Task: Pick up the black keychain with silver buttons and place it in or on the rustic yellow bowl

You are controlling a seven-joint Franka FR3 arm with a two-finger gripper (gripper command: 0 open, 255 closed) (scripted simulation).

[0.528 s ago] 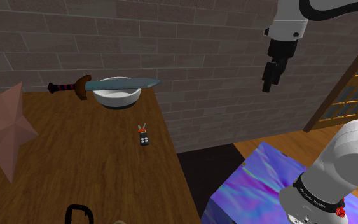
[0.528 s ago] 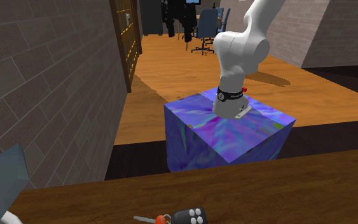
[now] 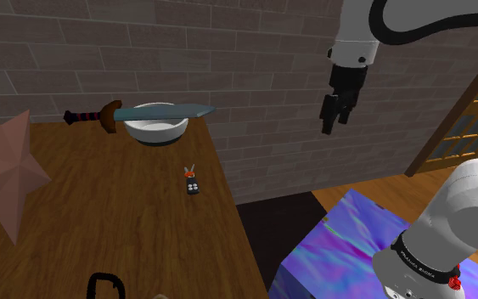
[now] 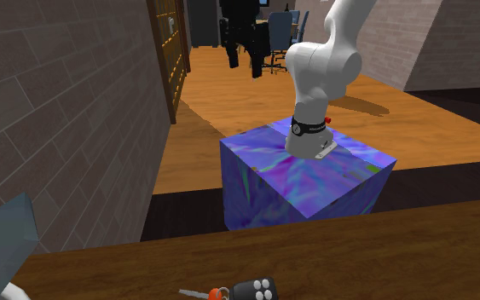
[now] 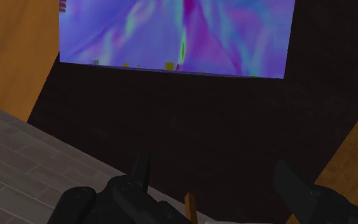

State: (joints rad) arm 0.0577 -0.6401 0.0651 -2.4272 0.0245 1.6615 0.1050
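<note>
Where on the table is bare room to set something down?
Bare wood lies between the star-shaped object and the keychain, on the near side of the bowl. The far end is crowded: a dagger rests across the bowl.

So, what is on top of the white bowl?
A sword lies across the white bowl. Its blade hides part of the inside, so contents there cannot be seen.

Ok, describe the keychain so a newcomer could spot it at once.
Start at the wooden table in the shoulder view, where a sword lies across a white bowl. Nearer the camera than the bowl, close to the table's edge on that view's right, lies the keychain. It is the small black fob with silver buttons and a red ring.
</note>
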